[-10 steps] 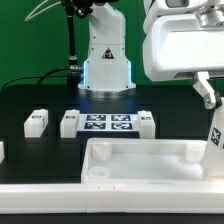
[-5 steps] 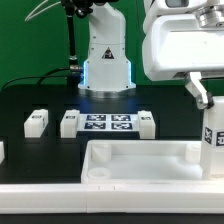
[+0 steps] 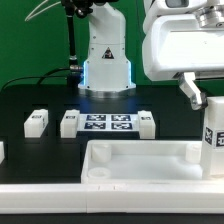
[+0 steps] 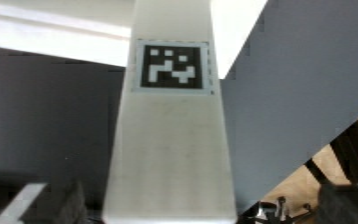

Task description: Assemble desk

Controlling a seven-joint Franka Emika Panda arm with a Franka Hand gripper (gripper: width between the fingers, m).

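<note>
Right, gripper jaws apart, leg upright at tabletop cnr.

A robotics lab bench. A glossy white arm stands at the back of a matt black table, its base edged with a blue glow, and a dark cable runs down beside it. Behind is a plain green backdrop, as on a test rig. A marker board printed with black-and-white tags lies flat on the table. The white legs lying beside it carry the same kind of tracking tags, and the wrist view shows one tag close up on an upright leg. A white moulded tabletop lies in front, plain as the legs
</note>
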